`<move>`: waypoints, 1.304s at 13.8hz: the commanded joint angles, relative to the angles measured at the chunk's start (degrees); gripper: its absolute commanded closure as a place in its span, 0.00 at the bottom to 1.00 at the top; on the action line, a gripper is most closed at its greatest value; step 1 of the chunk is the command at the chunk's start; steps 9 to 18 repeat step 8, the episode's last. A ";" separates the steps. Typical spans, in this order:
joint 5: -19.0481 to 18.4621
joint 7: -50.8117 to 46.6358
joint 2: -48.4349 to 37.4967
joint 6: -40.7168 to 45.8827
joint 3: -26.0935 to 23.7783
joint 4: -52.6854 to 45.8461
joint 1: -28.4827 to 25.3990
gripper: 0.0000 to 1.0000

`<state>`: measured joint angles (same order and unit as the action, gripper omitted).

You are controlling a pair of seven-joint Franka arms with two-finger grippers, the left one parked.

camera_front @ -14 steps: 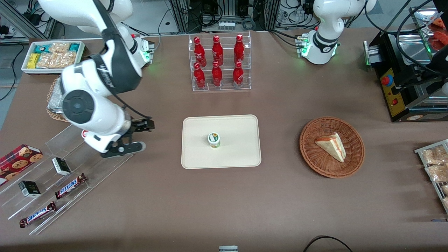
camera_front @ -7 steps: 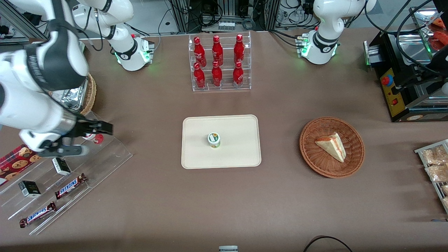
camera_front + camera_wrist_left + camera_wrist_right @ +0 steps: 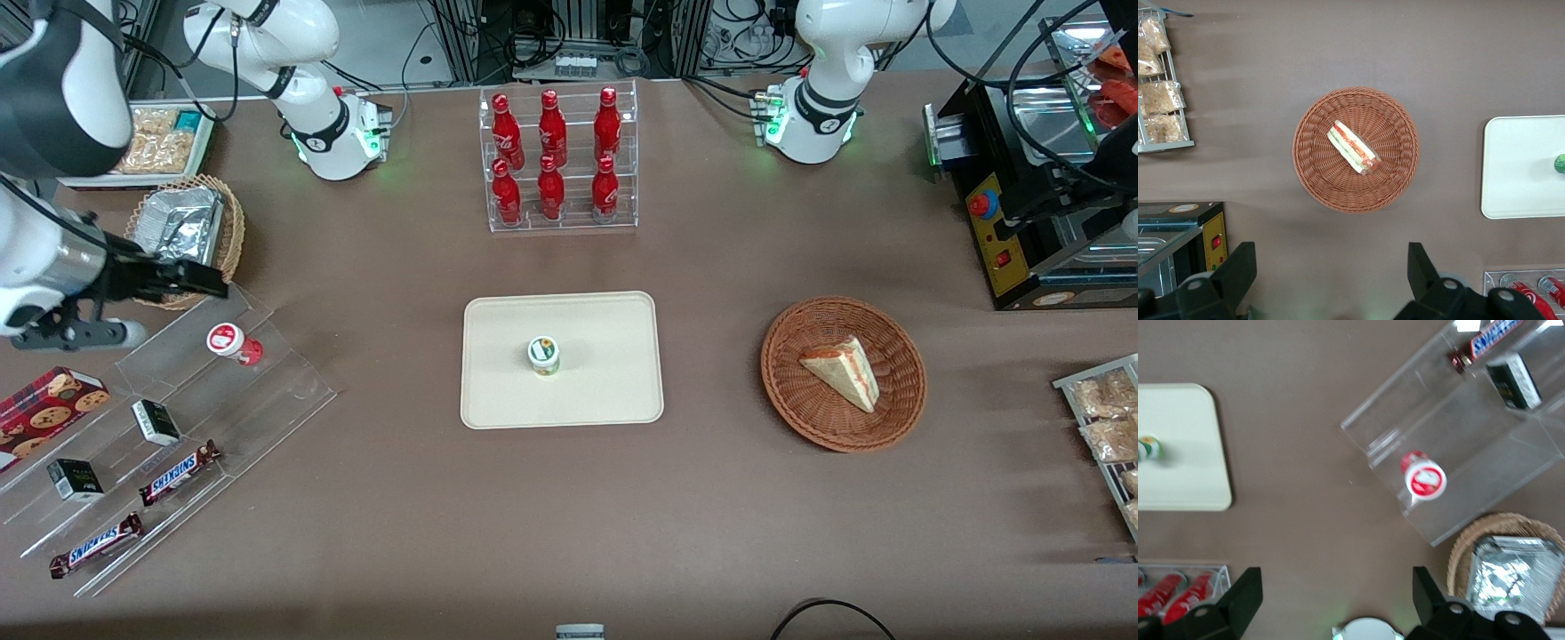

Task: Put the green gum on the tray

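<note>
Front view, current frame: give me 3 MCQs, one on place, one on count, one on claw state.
1. Where is the green gum?
A. on the tray
B. in the wicker basket
C. on the acrylic display steps

2. How many red bottles stand in the clear rack?
A. four
B. six
C. eight

3. What is the state of the right arm's claw?
A. shut on the green gum
B. shut on the red gum
C. open, holding nothing

Key:
1 A: it stands upright near the middle of the tray.
2 B: two rows of three red bottles.
3 C: the claw is up above the acrylic display steps, fingers apart in the right wrist view, with nothing between them.
</note>
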<state>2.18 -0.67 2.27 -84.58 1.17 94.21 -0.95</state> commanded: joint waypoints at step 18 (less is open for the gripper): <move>-3.24 0.06 -5.87 5.57 -0.91 1.76 3.06 0.00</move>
